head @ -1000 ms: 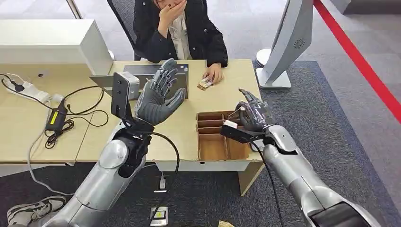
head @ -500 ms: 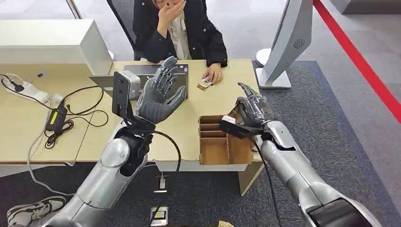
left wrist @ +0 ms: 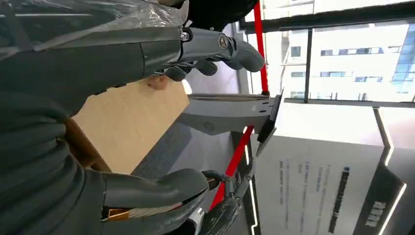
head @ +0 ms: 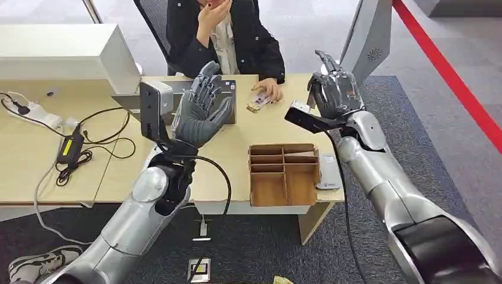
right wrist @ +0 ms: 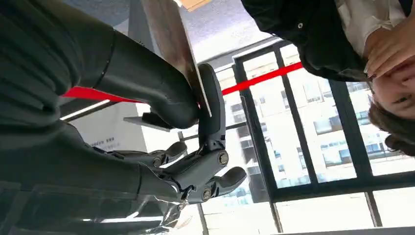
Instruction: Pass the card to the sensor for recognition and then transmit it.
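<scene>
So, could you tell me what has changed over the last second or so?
The right hand has risen from the cardboard tray and swung forward toward the person and the grey stand, pinching a card between thumb and a finger. A pale device beside the tray is now uncovered. The left hand stays raised and open, and the person's hand stays on the desk.

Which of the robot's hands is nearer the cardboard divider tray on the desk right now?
Neither is clearly nearer. The left hand is raised, open, over the desk to the left of the cardboard divider tray. The right hand, pinching a card, is lifted beyond the tray's right side.
</scene>
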Available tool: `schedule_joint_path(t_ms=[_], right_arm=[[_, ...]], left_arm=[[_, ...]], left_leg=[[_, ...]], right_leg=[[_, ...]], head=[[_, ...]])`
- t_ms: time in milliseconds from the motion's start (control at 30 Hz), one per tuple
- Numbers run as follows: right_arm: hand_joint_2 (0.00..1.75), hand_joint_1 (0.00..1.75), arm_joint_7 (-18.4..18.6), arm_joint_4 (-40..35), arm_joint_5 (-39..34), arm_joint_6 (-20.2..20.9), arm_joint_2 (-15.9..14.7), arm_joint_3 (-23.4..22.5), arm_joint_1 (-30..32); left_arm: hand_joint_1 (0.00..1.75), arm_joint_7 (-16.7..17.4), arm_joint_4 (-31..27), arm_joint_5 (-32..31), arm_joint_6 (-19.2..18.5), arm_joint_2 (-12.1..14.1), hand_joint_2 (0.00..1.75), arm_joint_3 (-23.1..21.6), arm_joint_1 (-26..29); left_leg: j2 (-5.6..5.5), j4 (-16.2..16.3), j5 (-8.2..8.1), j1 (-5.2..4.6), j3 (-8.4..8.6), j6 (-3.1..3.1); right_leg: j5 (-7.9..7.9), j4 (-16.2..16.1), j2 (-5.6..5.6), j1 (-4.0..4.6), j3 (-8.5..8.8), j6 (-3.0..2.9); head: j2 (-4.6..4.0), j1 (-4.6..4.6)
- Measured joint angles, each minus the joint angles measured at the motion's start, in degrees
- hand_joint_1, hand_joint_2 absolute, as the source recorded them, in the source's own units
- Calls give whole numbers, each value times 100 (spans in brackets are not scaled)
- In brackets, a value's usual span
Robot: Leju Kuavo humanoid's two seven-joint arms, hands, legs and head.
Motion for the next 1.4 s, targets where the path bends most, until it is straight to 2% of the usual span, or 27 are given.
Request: schedule_joint_path(t_ms=[333,633,933,967,1000,1033,1067,1200,1400], right_arm=[[175,175,118,374,-42,50,33,-9,-187],[175,175,341,802,227,474,90,-4,-901],[175,175,568,1117,503,627,446,55,-1270],[175,157,594,1141,522,638,479,65,-1269],[175,157,603,1168,536,647,514,72,-1269],[175,75,612,1202,557,654,538,76,-1268],[175,0,638,1226,566,669,571,79,-1267],[175,0,763,1329,632,800,643,111,-1236],[175,0,756,1430,634,758,706,124,-1197]], left_arm=[[0,-70,162,33,-6,-92,175,-83,-76],[0,-192,363,48,-234,-302,175,-94,-158],[0,-241,490,-98,-76,-485,175,-94,-61],[0,-241,498,-109,-76,-496,175,-94,-50],[0,-241,510,-129,-76,-501,175,-94,-39],[0,-243,518,-144,-76,-503,175,-94,-26],[0,-243,527,-160,-76,-503,175,-94,-18],[0,-262,558,-245,-96,-503,175,-83,7],[0,-280,617,-352,-116,-509,175,-72,26]], left_leg=[[0,0,0,0,0,0],[0,0,0,-2,-1,0],[0,-1,0,1,-2,0],[0,-1,0,1,-2,0],[-1,-1,0,0,-2,0],[-1,-1,0,0,-2,0],[-1,-1,0,0,-2,0],[-1,0,0,0,-3,0],[-1,0,0,-1,-3,0]], right_leg=[[0,0,0,0,0,0],[0,1,1,-2,-1,0],[0,1,0,1,-1,0],[0,1,0,1,-2,0],[0,1,0,0,-1,0],[0,1,0,0,-1,0],[0,1,0,0,-1,0],[0,1,0,0,-1,0],[0,1,0,-1,-1,0]], head=[[0,0],[0,0],[0,0],[0,0],[0,0],[0,0],[0,0],[0,0],[0,0]])
